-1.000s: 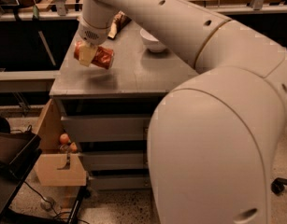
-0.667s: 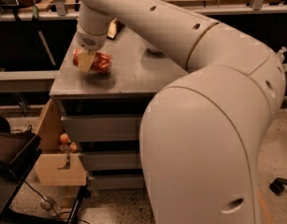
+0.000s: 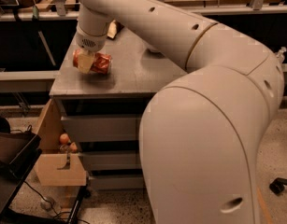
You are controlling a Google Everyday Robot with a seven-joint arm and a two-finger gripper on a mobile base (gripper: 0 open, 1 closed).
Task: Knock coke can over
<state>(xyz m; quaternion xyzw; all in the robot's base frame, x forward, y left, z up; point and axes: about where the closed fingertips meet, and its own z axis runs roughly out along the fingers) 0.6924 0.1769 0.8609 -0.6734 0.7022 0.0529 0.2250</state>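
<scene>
Down at the left we see a wooden box (image 3: 59, 169) with a few round fruits (image 3: 64, 138) beside the drawers. Up on the grey worktop (image 3: 133, 76), near its left front corner, there is the coke can (image 3: 101, 63), turned on its side, its length running left to right. The pincer (image 3: 85, 62) hangs right over it from above, covering the can's left part, with red showing on either side. Gripping or merely touching, we cannot tell. Rightward, the big white arm (image 3: 218, 125) fills the view.
</scene>
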